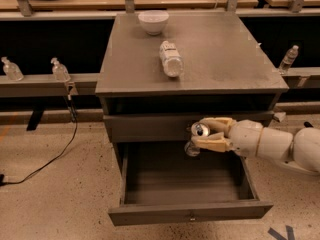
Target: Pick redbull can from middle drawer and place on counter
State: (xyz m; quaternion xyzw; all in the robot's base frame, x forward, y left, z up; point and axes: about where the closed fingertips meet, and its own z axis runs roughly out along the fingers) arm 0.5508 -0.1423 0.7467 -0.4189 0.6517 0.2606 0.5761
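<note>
Holding the redbull can [199, 131] between my fingers [209, 144], I have it pinched from two sides. One finger lies above it and one below, closed only as far as the can's body allows. The grip sits just right of the frame's centre, with my arm [272, 143] reaching in from the right edge.

The can hangs clear of the middle drawer [150, 215], which stands pulled open in the lower middle with its floor bare. It is level with the closed drawer front [142, 129] above. It is tilted, with its shiny lid turned up toward the camera, probably because I took it at an angle from the side.

The bench [230, 49], the grey top where the can belongs, is above and behind me. I judge I must rise straight up before moving in over it, or the can may knock its front edge. A plastic bottle [171, 59] lies on its side near the bench's middle and a white bowl [153, 21] sits at the far edge. The bare right half looks the safest landing place, and I should level the can first so it does not topple.
</note>
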